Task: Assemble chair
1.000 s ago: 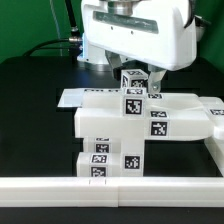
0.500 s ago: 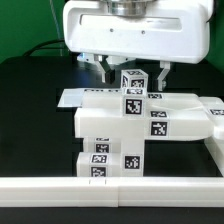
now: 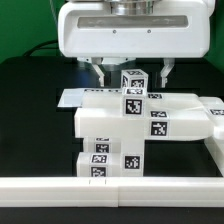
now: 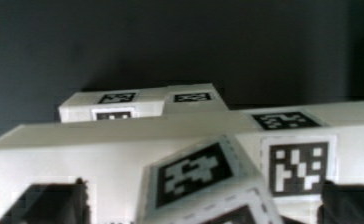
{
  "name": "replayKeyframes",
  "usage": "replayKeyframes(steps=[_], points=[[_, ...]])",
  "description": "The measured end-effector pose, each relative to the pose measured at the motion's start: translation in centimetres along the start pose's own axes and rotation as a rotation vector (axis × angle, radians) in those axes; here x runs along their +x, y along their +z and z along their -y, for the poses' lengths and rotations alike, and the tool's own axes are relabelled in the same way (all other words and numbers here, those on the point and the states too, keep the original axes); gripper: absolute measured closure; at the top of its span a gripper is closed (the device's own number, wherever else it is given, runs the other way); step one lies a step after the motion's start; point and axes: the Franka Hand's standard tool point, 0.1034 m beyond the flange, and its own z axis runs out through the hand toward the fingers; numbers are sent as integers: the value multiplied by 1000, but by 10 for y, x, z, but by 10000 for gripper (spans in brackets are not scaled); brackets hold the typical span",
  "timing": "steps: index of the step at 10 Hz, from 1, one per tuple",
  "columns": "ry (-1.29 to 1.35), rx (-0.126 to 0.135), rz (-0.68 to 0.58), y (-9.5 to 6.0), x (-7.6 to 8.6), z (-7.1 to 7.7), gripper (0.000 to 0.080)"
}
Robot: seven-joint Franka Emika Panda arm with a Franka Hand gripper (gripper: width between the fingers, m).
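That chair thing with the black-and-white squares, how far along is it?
Partly built: the chair already stands as a joined stack of white blocks, with a small tagged cube on top. Nothing is in hand; the claw hangs open around that cube without gripping it. What remains to be added can't be told from here.

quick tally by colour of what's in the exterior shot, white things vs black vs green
white: 3, the gripper hovering with jaws open, the tagged chair parts joined as one blocky piece, the long rail in front
black: 1, the table
green: 1, the backdrop
total: 5
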Motion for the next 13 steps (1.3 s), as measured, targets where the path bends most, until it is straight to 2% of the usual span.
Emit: replayKeyframes(steps=[3,4,5,6,7,10,13], points=[[-216,-14,-4,0,1,-2,151],[-272,-21,-5,0,1,-2,235],[-251,-20,-5,0,1,-2,370],[-252,-20,-5,0,1,-2,370],[-250,-20,-5,0,1,-2,529],[-170,-16,-5,0,1,-2,528],[157,7,-9,1,1,0,528]])
